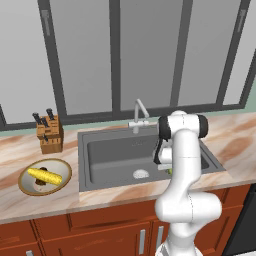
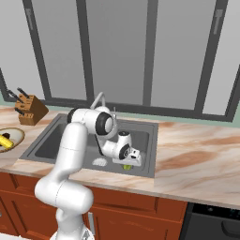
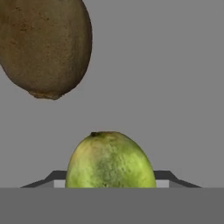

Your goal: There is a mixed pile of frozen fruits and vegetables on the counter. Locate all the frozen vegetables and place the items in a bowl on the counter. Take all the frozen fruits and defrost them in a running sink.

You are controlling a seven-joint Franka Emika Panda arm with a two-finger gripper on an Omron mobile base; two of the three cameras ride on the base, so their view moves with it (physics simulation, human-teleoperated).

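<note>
Beige marbled counter (image 1: 235, 140) framed the dark sink (image 2: 51, 140), where the gripper (image 2: 127, 165) pinched the yellow-green ball (image 3: 110, 159) low over the basin floor beside the brown ball (image 3: 43, 43) (corn cob (image 1: 45, 175) lay in the bowl (image 1: 62, 167)).

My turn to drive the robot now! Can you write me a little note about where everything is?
Gripper: low in the sink, shut on the yellow-green fruit.
Brown fruit: already lying on the sink floor just ahead of the hand.
Corn cob and a dark lump: in the bowl on the counter.
Done: vegetables bowled, brown fruit in the sink.
Left: let go of the yellow-green fruit. I can't see water running from the faucet, so check that.
</note>
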